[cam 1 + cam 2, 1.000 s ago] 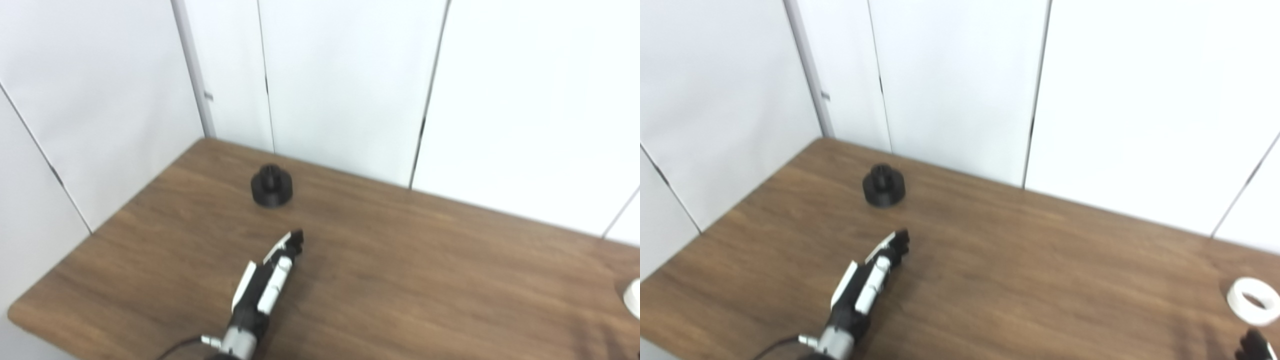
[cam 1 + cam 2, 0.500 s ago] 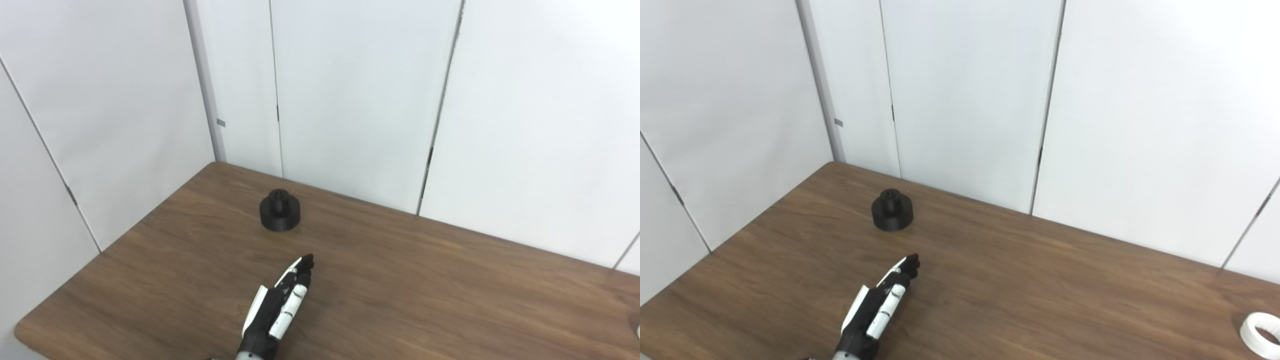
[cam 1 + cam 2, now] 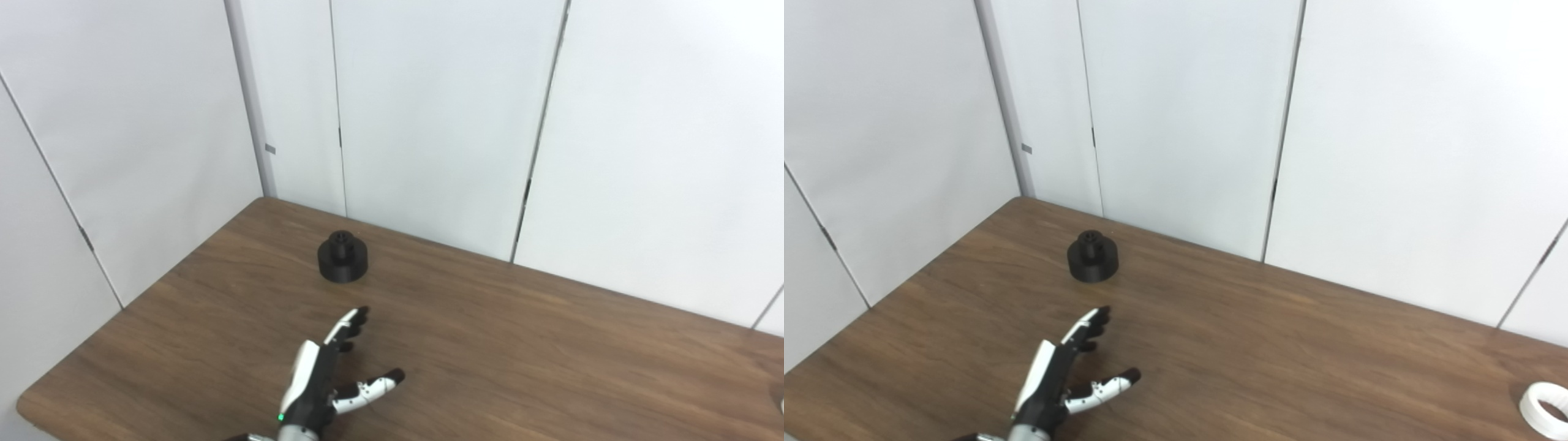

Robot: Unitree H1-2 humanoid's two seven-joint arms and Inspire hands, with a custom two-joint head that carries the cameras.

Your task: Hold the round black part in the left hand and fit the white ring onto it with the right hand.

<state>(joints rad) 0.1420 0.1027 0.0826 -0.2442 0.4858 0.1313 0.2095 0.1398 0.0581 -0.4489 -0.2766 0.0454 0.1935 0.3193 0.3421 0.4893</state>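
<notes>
Low in the frame's middle left, the left hand [image 3: 324, 383] has just spread: thumb swung out to the right, fingers apart, holding nothing. That reads as readying to grasp the round black part [image 3: 342, 265], which sits untouched above it on the bench [image 3: 551, 355], a squat disc with a small hub. Far right, the white ring [image 3: 1543, 409] lies flat; no right hand shows.

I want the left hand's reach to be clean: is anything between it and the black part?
Nothing visible: only bare table lies between the open left hand and the round black part.
</notes>
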